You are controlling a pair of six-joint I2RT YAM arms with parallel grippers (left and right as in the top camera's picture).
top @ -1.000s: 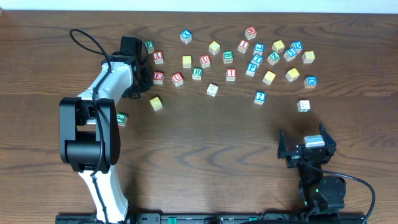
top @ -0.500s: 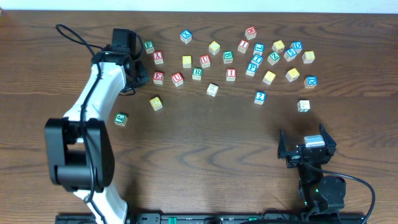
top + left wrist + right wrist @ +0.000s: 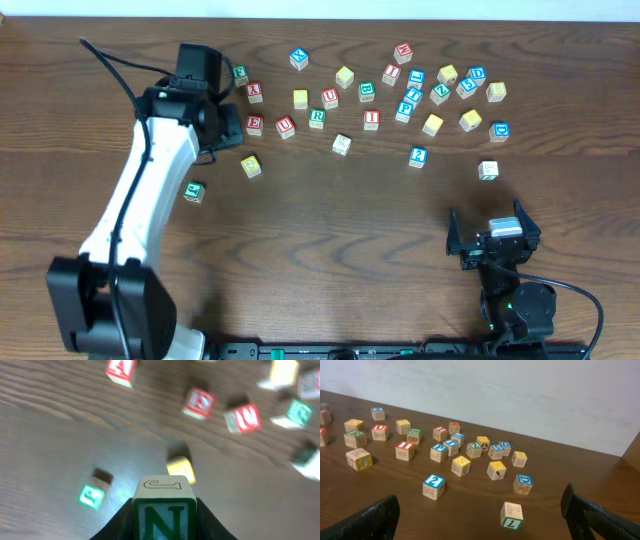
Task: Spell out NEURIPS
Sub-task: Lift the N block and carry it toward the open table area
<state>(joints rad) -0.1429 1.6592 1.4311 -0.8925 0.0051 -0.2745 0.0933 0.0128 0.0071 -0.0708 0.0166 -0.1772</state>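
N cube [image 3: 163, 507], green letter facing the wrist camera, sits pinched between the dark fingers [image 3: 117, 527] of the left gripper [image 3: 163, 522]. The jaws are closed onto its two side faces, and it appears to hang clear of the table [image 3: 330, 230]. Seen from overhead, that gripper hovers just left of the red E cube [image 3: 255, 124]. The red U cube [image 3: 285, 127] and green R cube [image 3: 317, 117] follow to the right in a loose line. The red I cube [image 3: 371, 119] and blue P cube [image 3: 405, 108] lie further along, past a gap. A red X cube [image 3: 254, 91] sits just above the E, and a yellow cube [image 3: 250, 165] whose letter I cannot read lies just below. The wrist view is blurred, so finer alignment is hard to judge. The step in hand looks like carrying the first letter to the head of the word. The next move calls for lowering the N just beside the E on its left, level with that line and letter up. The fingers should open only once it rests flat, without nudging the E, the X or the yellow cube. After that, the I, the P and an S I cannot pick out need closing up. The right gripper [image 3: 490, 225] waits near the front edge, well apart from the cubes, its fingers spread wide and empty.
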